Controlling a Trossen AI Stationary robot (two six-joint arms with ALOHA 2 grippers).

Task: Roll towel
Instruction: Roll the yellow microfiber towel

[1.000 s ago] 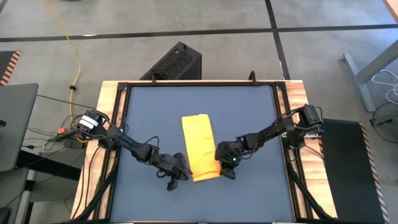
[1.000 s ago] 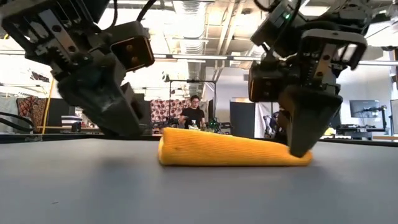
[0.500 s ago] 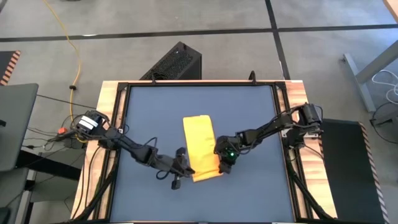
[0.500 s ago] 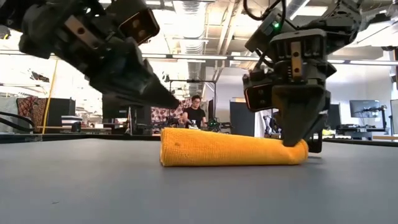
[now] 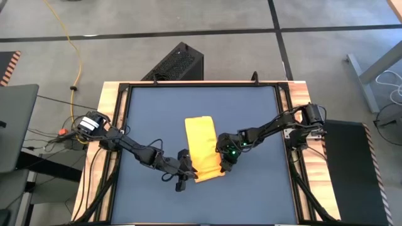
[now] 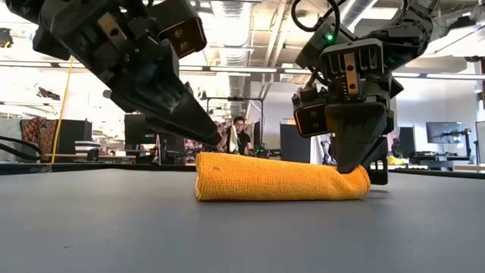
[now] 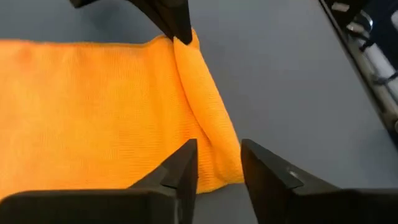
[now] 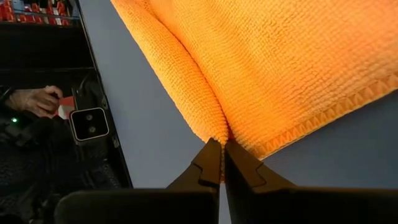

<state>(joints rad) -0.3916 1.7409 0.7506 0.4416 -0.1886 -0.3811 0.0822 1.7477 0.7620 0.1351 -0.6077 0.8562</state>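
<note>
The towel (image 5: 203, 149), a yellow-orange cloth, lies folded into a long strip near the middle of the dark blue tabletop (image 5: 251, 107), its length running from the far side toward the near edge. At its near end the fabric is turned over into a low roll, seen in the low view as a thick orange bar (image 6: 280, 179) lying flat on the surface. In the right wrist view a raised fold runs along the cloth (image 8: 273, 56) to the fingertips.

The right gripper (image 5: 222, 161) sits at the near right corner of the strip; its jaws are pressed together on the rolled fold, with the fabric pinched between the fingertips (image 8: 210, 163). In the low view this gripper (image 6: 355, 168) stands nearly upright over the right end of the roll, touching it.

The left gripper (image 5: 186, 172) lies at the near left corner of the strip. Its jaws stand apart, and its fingers (image 7: 181, 171) straddle the rolled edge of the cloth (image 7: 93, 106) without closing on it. In the low view it (image 6: 203, 126) slants down toward the left end of the roll, its tip just above the fabric.

Beyond the far edge of the tabletop, a person (image 6: 238, 136) shows in the room behind.
</note>
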